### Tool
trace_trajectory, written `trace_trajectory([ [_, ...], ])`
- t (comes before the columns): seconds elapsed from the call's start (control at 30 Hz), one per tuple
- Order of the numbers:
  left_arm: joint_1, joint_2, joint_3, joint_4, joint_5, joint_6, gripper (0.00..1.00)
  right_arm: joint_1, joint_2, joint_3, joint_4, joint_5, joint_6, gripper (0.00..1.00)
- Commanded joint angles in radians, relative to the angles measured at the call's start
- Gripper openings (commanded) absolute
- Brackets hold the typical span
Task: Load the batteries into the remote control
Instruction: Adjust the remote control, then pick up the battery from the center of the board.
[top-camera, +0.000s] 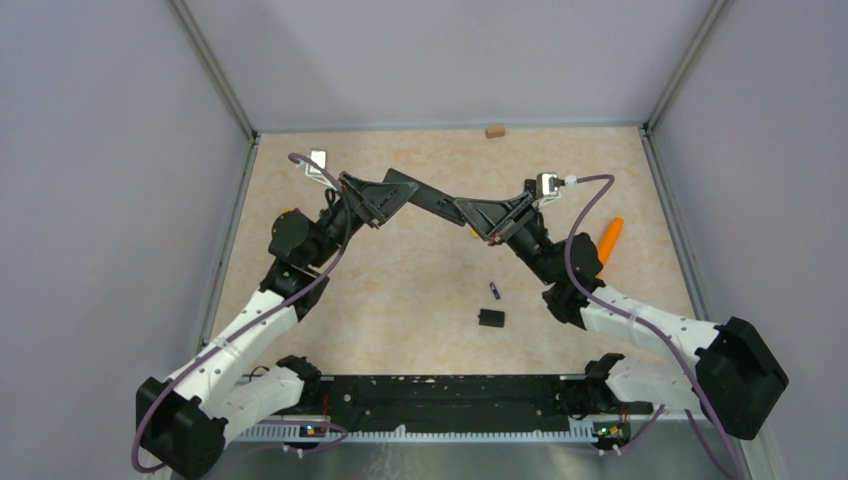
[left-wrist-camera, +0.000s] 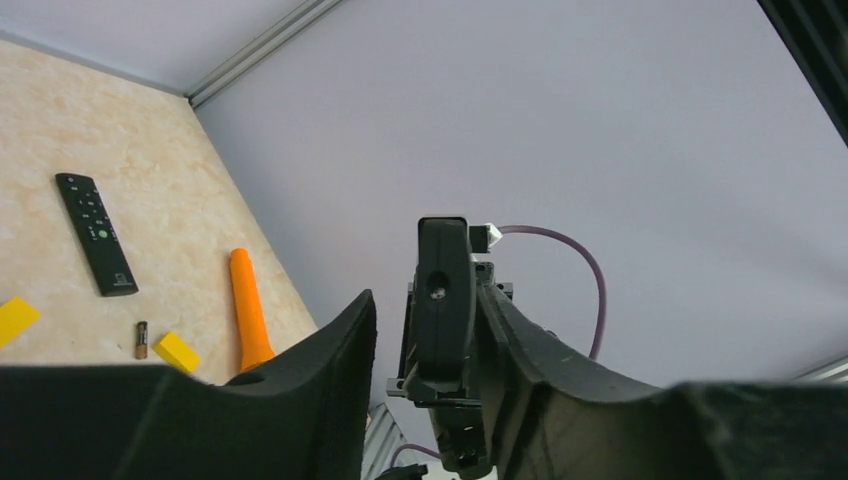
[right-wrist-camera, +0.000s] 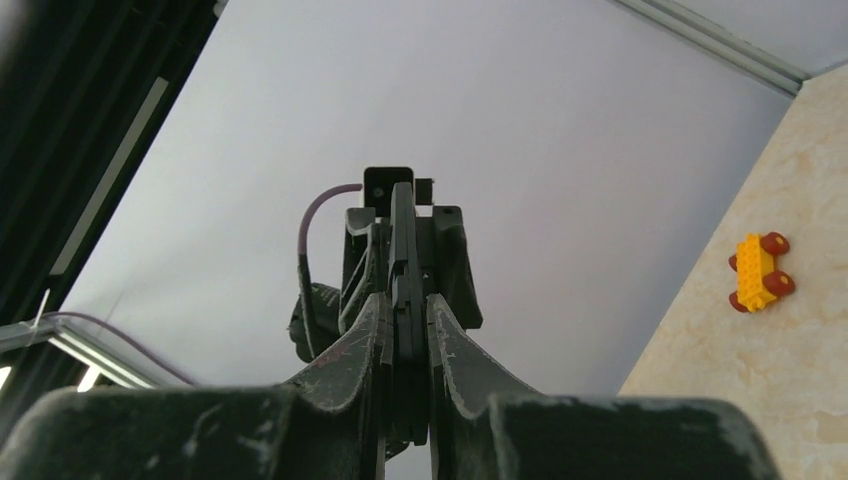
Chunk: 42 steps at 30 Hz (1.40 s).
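Top external: left hand (top-camera: 408, 190) and right hand (top-camera: 466, 210) meet in mid-air at frame centre. A battery (top-camera: 494, 290) lies on the table (top-camera: 400, 270) below them. Right wrist: the right hand pinches a thin dark slab (right-wrist-camera: 400, 290) edge-on; identity unclear. Left wrist: left fingers (left-wrist-camera: 330, 380) are spread, and the remote control (left-wrist-camera: 95, 235) lies flat, upper left. Judgement: nothing loaded yet. Next move calls for passing the slab to the left hand.
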<state>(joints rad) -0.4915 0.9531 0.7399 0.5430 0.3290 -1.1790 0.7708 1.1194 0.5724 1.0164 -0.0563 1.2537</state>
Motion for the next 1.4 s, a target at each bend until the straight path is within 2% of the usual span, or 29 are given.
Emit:
trace_trajectory([
  [0.0, -0.007, -0.012, -0.015, 0.064, -0.015, -0.01, 0.4, 0.015, -0.004, 0.071, -0.045, 0.009, 0.007, 0.0],
  [0.17, -0.007, -0.003, -0.015, 0.078, -0.002, 0.001, 0.26, 0.016, 0.002, 0.082, -0.097, -0.014, 0.03, 0.0],
  [0.27, -0.006, 0.0, -0.015, 0.075, -0.001, 0.043, 0.06, 0.016, -0.001, 0.087, -0.132, -0.046, 0.026, 0.01],
  [0.3, -0.007, -0.002, -0.015, 0.062, -0.006, 0.066, 0.0, 0.016, -0.01, 0.089, -0.157, -0.057, 0.008, 0.15],
  [0.33, -0.007, -0.007, -0.014, 0.044, -0.011, 0.096, 0.0, 0.016, -0.028, 0.095, -0.204, -0.065, -0.018, 0.36],
  [0.4, -0.003, -0.024, -0.013, -0.02, -0.016, 0.18, 0.0, 0.013, -0.07, 0.12, -0.412, -0.063, -0.105, 0.64],
  [0.47, 0.001, -0.043, -0.004, -0.13, -0.018, 0.28, 0.0, 0.011, -0.119, 0.142, -0.572, -0.039, -0.203, 0.7],
  [0.57, 0.012, -0.063, 0.024, -0.307, -0.012, 0.421, 0.0, 0.0, -0.199, 0.164, -0.797, 0.019, -0.324, 0.71],
  [0.7, 0.022, -0.088, 0.056, -0.515, -0.053, 0.538, 0.0, -0.024, -0.244, 0.23, -1.145, 0.158, -0.454, 0.68],
  [0.8, 0.024, -0.109, 0.061, -0.6, -0.062, 0.604, 0.0, -0.053, -0.2, 0.303, -1.388, 0.261, -0.502, 0.57],
  [0.87, 0.024, -0.119, 0.067, -0.631, -0.043, 0.638, 0.0, -0.061, -0.151, 0.322, -1.476, 0.289, -0.549, 0.49],
  [0.93, 0.025, -0.125, 0.076, -0.651, -0.012, 0.666, 0.0, -0.064, -0.092, 0.335, -1.544, 0.283, -0.598, 0.48],
  [1.03, 0.024, -0.13, 0.086, -0.662, 0.031, 0.683, 0.0, -0.071, 0.028, 0.364, -1.626, 0.219, -0.662, 0.54],
  [1.17, 0.024, -0.128, 0.085, -0.657, 0.129, 0.72, 0.0, -0.069, 0.145, 0.339, -1.598, 0.13, -0.717, 0.55],
  [1.37, 0.024, -0.118, 0.096, -0.639, 0.26, 0.748, 0.0, -0.07, 0.258, 0.338, -1.551, 0.121, -0.75, 0.48],
])
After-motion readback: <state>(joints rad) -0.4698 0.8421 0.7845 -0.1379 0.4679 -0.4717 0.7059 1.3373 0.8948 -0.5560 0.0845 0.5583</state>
